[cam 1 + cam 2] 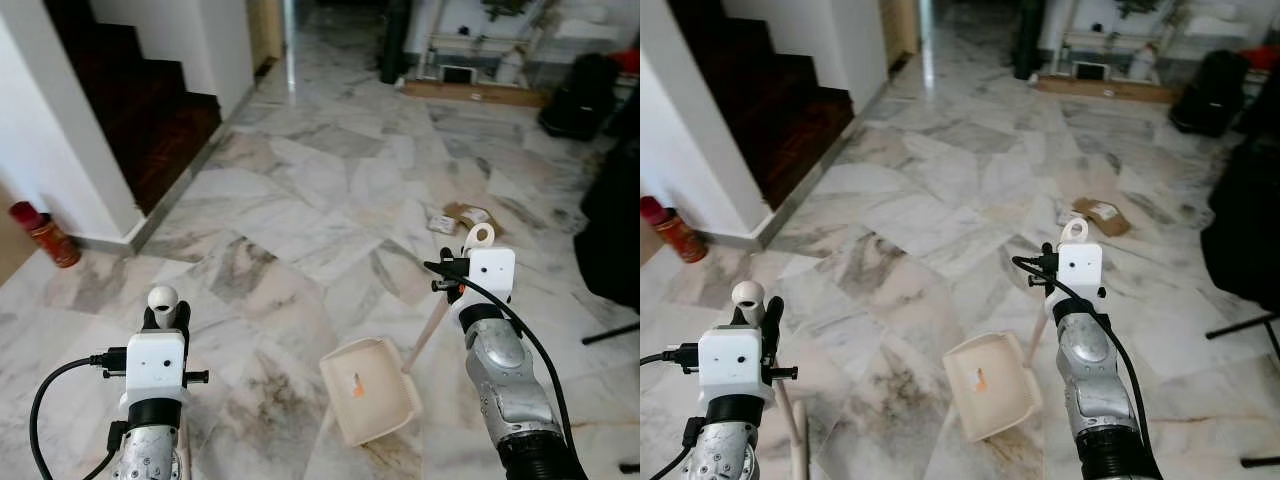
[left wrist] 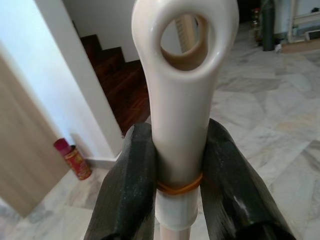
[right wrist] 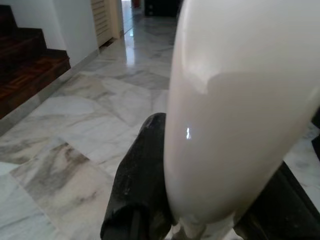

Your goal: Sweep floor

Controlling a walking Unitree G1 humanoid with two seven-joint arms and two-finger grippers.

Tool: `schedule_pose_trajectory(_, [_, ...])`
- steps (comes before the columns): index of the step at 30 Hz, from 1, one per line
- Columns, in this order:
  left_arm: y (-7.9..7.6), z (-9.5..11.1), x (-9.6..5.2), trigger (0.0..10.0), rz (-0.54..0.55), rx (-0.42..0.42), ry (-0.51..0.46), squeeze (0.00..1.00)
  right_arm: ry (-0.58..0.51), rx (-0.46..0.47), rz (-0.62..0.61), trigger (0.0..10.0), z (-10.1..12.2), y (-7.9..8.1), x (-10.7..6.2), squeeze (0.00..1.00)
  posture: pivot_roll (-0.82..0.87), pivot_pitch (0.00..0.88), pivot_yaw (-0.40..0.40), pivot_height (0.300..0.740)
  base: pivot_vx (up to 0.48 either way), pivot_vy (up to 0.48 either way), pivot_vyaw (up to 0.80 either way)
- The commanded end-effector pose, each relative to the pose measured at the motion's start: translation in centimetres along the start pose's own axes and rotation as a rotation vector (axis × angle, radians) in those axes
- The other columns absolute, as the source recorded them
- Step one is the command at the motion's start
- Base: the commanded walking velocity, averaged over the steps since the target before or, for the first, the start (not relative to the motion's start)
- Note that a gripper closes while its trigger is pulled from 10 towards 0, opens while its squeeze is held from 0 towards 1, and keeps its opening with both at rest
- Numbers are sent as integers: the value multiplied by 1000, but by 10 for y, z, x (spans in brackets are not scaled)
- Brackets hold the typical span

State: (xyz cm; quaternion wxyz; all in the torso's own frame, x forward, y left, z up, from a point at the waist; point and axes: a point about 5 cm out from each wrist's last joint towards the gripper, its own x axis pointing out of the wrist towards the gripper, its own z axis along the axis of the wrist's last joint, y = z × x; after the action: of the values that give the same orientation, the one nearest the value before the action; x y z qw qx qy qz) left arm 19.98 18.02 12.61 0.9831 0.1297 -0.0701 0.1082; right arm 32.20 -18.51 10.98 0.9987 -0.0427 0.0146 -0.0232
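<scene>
The left gripper (image 2: 175,165) is clenched on a cream plastic broom handle (image 2: 182,95) with a hanging loop at its top; the right gripper (image 3: 195,200) grips a cream dustpan handle (image 1: 478,238) just as firmly. The cream plastic dustpan (image 1: 370,390) rests on the grey-veined marble floor (image 1: 300,200) just below and left of the right gripper — only an orange mark shows in its tray. Crumpled brown paper litter (image 1: 458,217) lies ahead of the right gripper. Best to walk closer, pan lip flat, and sweep in short strokes.
</scene>
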Motion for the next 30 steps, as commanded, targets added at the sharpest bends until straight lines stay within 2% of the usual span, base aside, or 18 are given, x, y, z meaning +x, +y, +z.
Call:
schedule_pose_trajectory(1, [5,5,1,10000,17,18,-32,0,-63,4,7,10000,15,3,4,0,-121,58,41,740,0,0,-800])
schedule_pose_trajectory(9, [5,6,1,10000,19,-2,-39,0,-60,5,8,10000,15,3,5,0,-121,62,41,740,0,0,-800])
schedule_pose_trajectory(19, [5,5,1,10000,19,18,-31,0,-62,9,13,10000,15,4,5,0,-122,63,42,740,0,0,-800])
schedule_pose_trajectory(27, [6,4,1,10000,26,11,-24,0,-79,18,35,10000,17,9,5,0,-121,63,41,740,0,0,0])
schedule_pose_trajectory(30, [7,4,1,10000,32,14,-17,0,-80,20,43,10000,17,11,5,0,-121,62,41,740,323,0,0])
